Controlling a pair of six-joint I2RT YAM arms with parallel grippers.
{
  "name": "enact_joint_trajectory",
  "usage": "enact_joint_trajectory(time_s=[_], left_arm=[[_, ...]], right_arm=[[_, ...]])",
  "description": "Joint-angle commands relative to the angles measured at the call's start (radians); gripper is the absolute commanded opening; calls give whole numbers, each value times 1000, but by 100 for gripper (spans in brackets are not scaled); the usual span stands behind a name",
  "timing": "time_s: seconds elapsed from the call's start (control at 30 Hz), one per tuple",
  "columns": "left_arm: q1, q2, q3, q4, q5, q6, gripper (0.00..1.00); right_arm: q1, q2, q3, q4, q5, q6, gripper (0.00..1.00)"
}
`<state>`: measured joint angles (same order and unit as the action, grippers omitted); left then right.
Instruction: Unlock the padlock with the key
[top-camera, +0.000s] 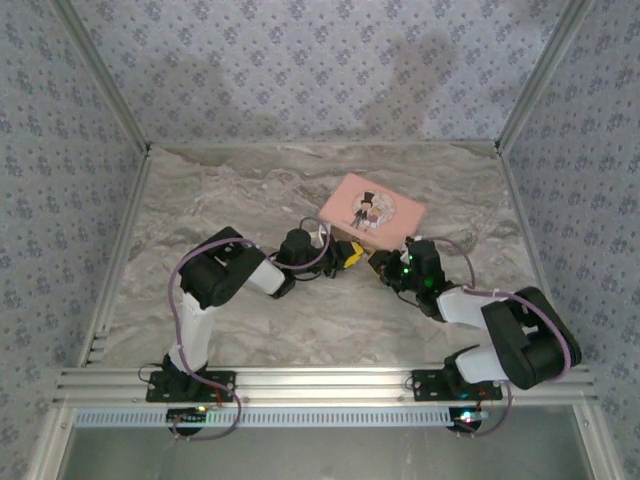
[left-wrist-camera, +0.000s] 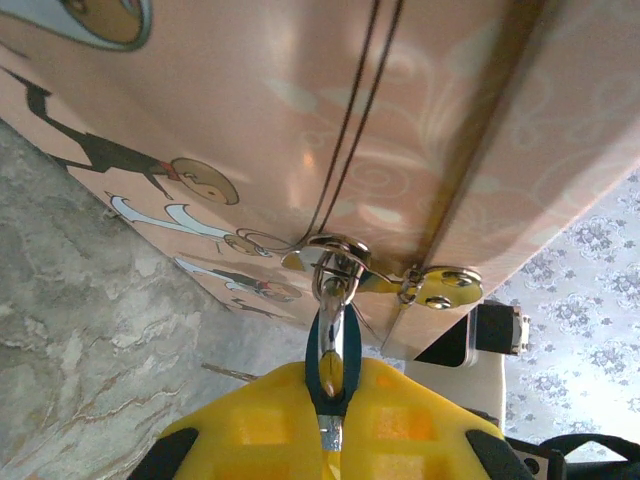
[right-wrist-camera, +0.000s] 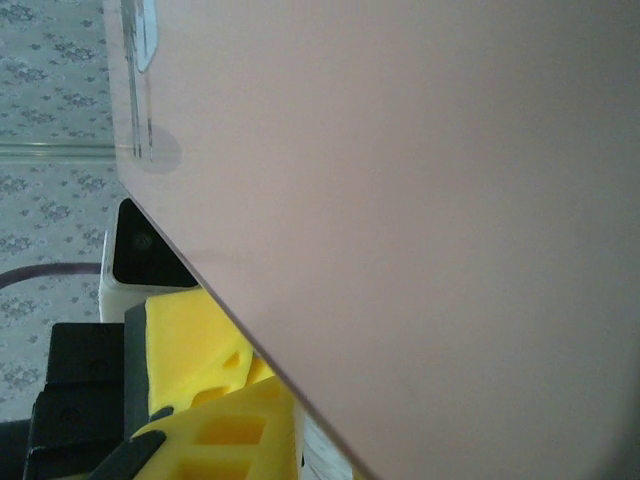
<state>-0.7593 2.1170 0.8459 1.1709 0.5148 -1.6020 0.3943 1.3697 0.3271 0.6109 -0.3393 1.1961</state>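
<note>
Table (top-camera: 250, 320): marble. Pink box (top-camera: 372, 210) sits right of centre, toward the far edge.

Left gripper (left-wrist-camera: 333, 425): clamped on glinting metal at the padlock (left-wrist-camera: 334, 345), which hangs from the clasp (left-wrist-camera: 345, 250) on the box's near side. The metal's long axis runs straight from the padlock back between my fingers.

Right gripper (top-camera: 383, 262): just beside the left one, at the box's near corner. Its wrist view is mostly blocked by the box wall, but the jaws are partly open.

Key: I can't separate it from the glinting metal in the pinch. The two arms are about equally near.
</note>
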Motion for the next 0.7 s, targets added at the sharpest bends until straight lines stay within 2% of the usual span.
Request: enact_joint_trajectory(time_s=[0.0,0.17,0.47,0.57,0.67], left_arm=[[-23,-43,12,101,50,-2,0],[-41,-36,20,106,56,-10,0],[-87,0,39,150,69,-39,0],[-92,0,40,145,72,-39,0],[-77,-11,27,116,65,-14,0]], right_arm=[[-1,28,35,33,10,15,17],[-2,64,55,57,2,22,8],[4,154,83,163,-12,76,5],[5,170,101,167,-26,81,5],[0,141,107,60,-35,33,14]])
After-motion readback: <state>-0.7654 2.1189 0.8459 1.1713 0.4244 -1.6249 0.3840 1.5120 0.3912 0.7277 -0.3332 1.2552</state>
